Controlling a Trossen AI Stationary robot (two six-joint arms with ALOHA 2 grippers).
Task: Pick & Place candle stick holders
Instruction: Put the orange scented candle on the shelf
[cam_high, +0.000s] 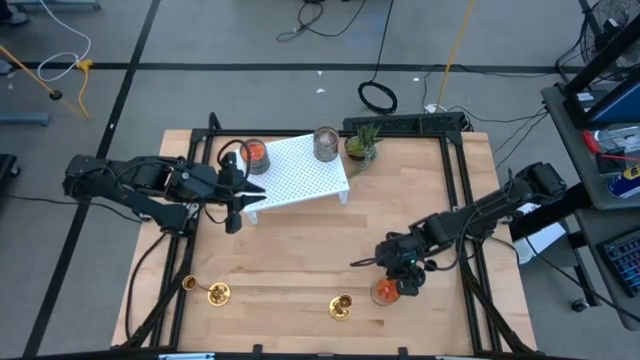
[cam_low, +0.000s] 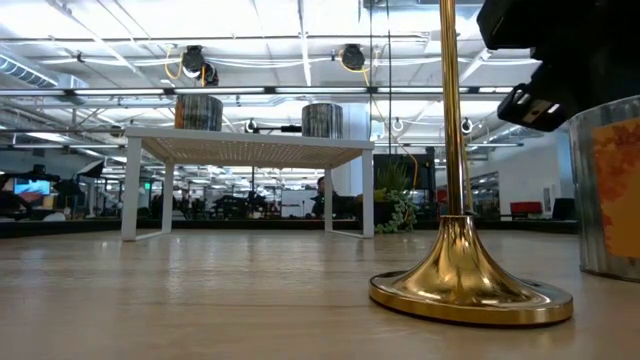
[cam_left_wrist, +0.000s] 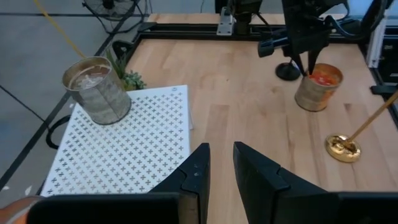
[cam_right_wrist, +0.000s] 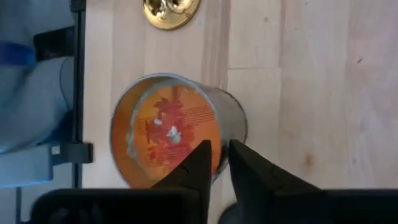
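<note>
An orange-lined glass cup (cam_high: 384, 292) stands on its base on the table at the near right. My right gripper (cam_right_wrist: 219, 146) is above it, shut on its rim. A brass stemmed holder (cam_high: 341, 306) stands just left of that cup, and another (cam_high: 218, 294) is at the near left. A second orange cup (cam_high: 254, 153) and a greyish clear cup (cam_high: 326, 143) stand on the white rack (cam_high: 300, 175). My left gripper (cam_left_wrist: 221, 149) hovers over the rack's left end, open by a narrow gap and empty. A black round base (cam_left_wrist: 288, 71) shows behind my right gripper. My right gripper holds the orange cup by its rim (cam_right_wrist: 222, 127), on one side of the cup. One finger (cam_right_wrist: 198, 163) is inside the cup and the other (cam_right_wrist: 245, 167) is outside. The fingers come from above, pointing down. The cup stands upright on the table.
A small green potted plant (cam_high: 362, 145) stands at the rack's far right corner. A black frame (cam_high: 455, 180) runs around the wooden table. Bare wood lies between the rack and the near row of holders.
</note>
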